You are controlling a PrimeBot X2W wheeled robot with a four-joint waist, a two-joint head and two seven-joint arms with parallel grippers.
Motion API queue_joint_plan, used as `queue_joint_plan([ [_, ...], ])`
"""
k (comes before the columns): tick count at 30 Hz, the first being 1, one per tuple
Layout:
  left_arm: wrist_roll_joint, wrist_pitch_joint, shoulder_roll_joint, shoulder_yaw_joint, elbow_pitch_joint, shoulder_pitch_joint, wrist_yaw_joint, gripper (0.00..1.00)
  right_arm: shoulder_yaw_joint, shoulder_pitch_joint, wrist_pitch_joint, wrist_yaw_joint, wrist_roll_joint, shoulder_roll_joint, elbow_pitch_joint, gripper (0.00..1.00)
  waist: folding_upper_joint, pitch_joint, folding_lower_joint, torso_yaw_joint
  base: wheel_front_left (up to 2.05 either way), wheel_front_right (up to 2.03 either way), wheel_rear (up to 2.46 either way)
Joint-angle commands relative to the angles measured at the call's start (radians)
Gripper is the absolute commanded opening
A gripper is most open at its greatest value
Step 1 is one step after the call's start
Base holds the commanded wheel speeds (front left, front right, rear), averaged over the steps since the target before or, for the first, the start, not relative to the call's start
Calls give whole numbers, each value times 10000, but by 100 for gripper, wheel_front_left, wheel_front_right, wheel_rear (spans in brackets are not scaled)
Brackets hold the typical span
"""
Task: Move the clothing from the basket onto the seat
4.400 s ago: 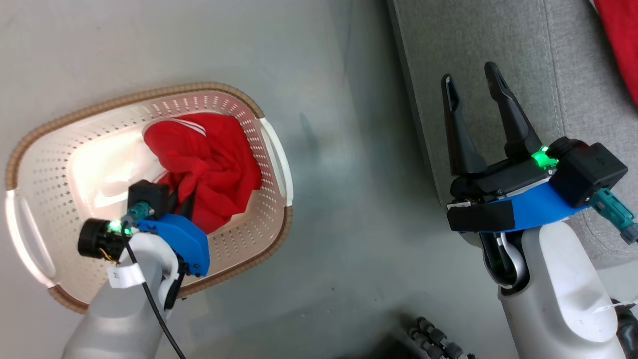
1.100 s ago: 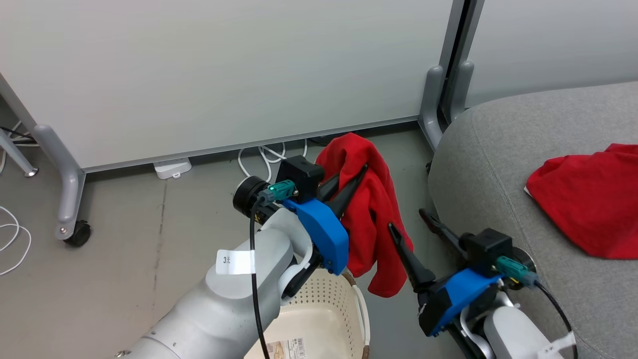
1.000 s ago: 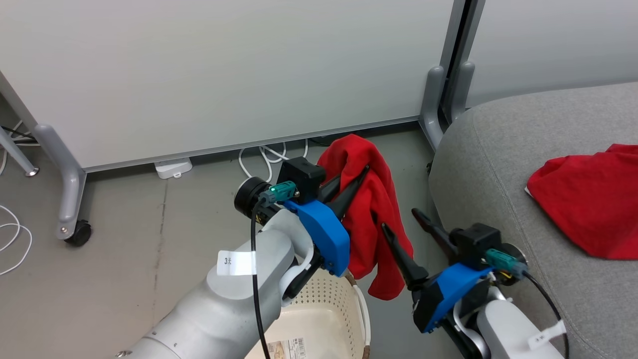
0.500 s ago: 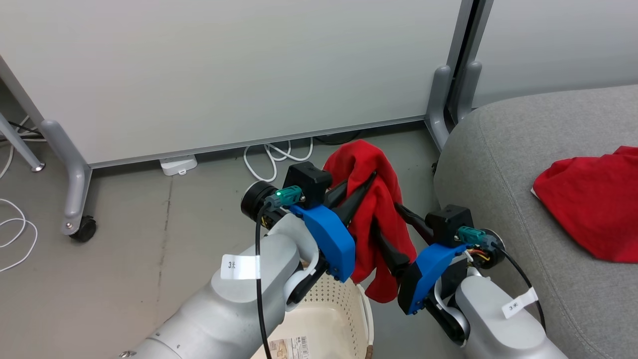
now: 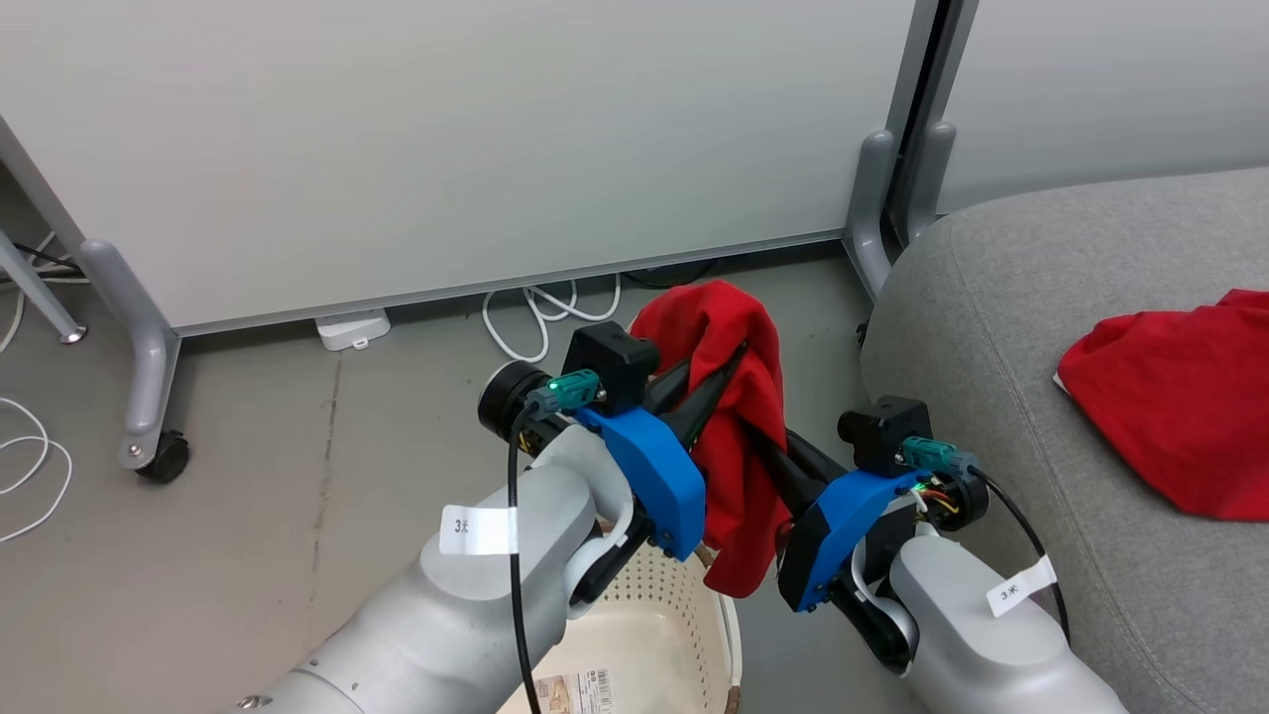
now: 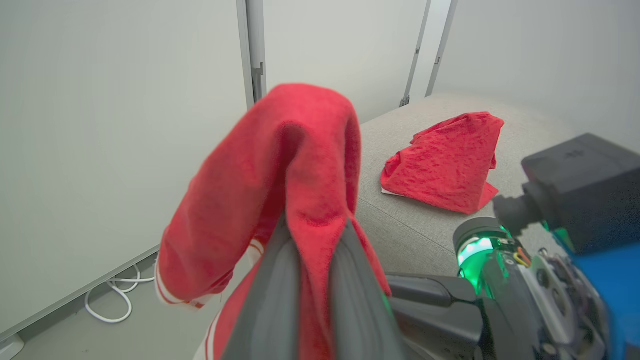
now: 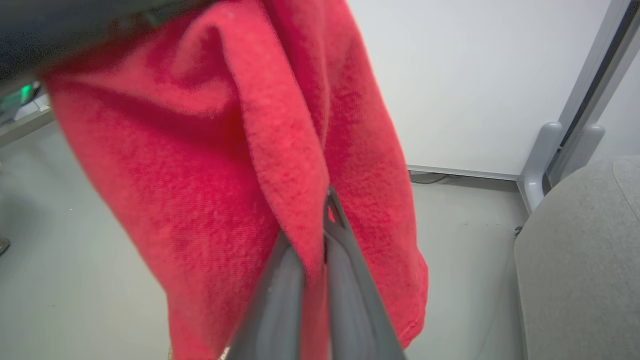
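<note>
Both grippers clamped on one red garment (image 5: 732,327), frame centre.

Head view: the left gripper (image 5: 716,369) is closed tight on the garment's upper fold. The right gripper (image 7: 314,250), jaws narrow, pinches the hanging drape lower right. The garment's tail ends by the rim of the basket (image 5: 644,635), bottom centre. A second red garment (image 5: 1170,397) lies on the seat (image 5: 991,297), right edge.

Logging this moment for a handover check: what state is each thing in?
left tool: shut on held garment
right tool: shut on held garment
held garment: lifted, hanging bunched
second garment: lying crumpled on seat
basket: upright, below held garment
seat: bearing second garment
</note>
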Motion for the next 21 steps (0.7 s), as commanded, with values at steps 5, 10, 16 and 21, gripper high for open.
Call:
queue_joint_plan([
  [5,-68,-72,-6,-12,49,-220,-9,0,284,-263,-179,1,341,-64,205,0,0,8,-1,-49,0,0,0],
  [10,-95,-85,-6,-11,67,-220,-9,0,467,-355,-248,1,529,-97,291,0,0,17,-1,-73,0,0,0],
  [16,-86,-90,-6,32,91,-227,-9,2,712,-433,-281,1,717,-158,378,0,0,48,-1,-84,0,0,0],
  [21,-79,-95,-6,91,131,-191,9,100,823,-484,-303,1,876,-236,422,0,0,69,-1,-65,0,0,0],
])
